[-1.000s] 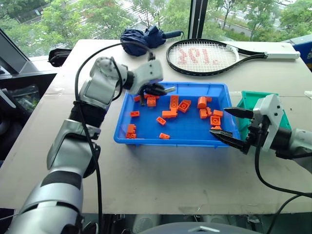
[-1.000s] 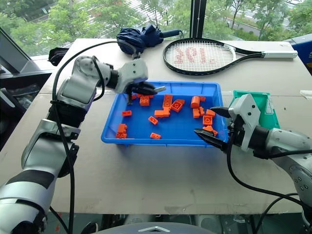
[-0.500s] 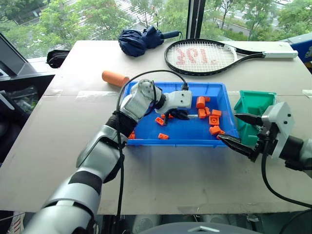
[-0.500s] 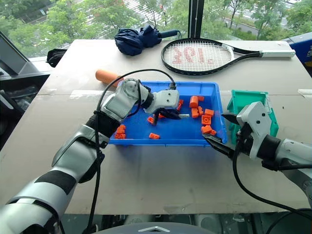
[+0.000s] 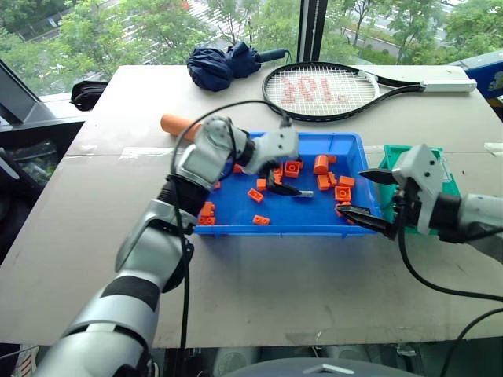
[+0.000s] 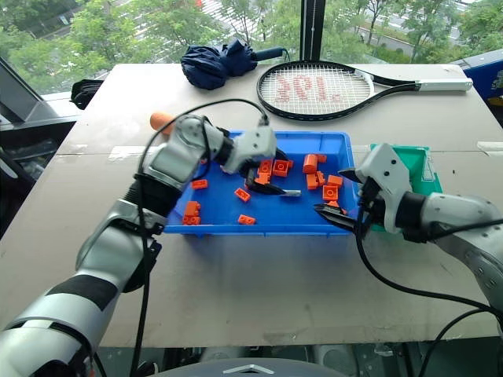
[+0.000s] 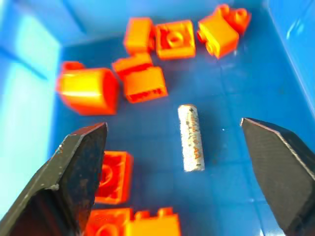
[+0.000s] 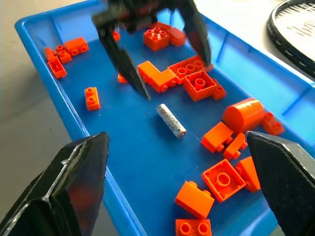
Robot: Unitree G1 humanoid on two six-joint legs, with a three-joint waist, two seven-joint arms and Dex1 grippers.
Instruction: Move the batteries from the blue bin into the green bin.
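One battery (image 7: 191,137) lies loose on the floor of the blue bin (image 5: 236,226).
The left hand (image 5: 284,182) held it a second ago; now its fingers are spread wide and hold nothing, and the battery rests on the blue floor between them, touching neither. So the battery is back down in the blue bin and has not reached the green bin (image 5: 449,179) beside it on the worktop (image 5: 259,283). It lies flat among the orange toy bricks (image 5: 256,195), near the middle. Its long side runs across the bin, with one end toward the right hand (image 5: 376,199) and the green bin. The right hand waits at the bin's right end, fingers wide and empty. I think it takes the battery next.
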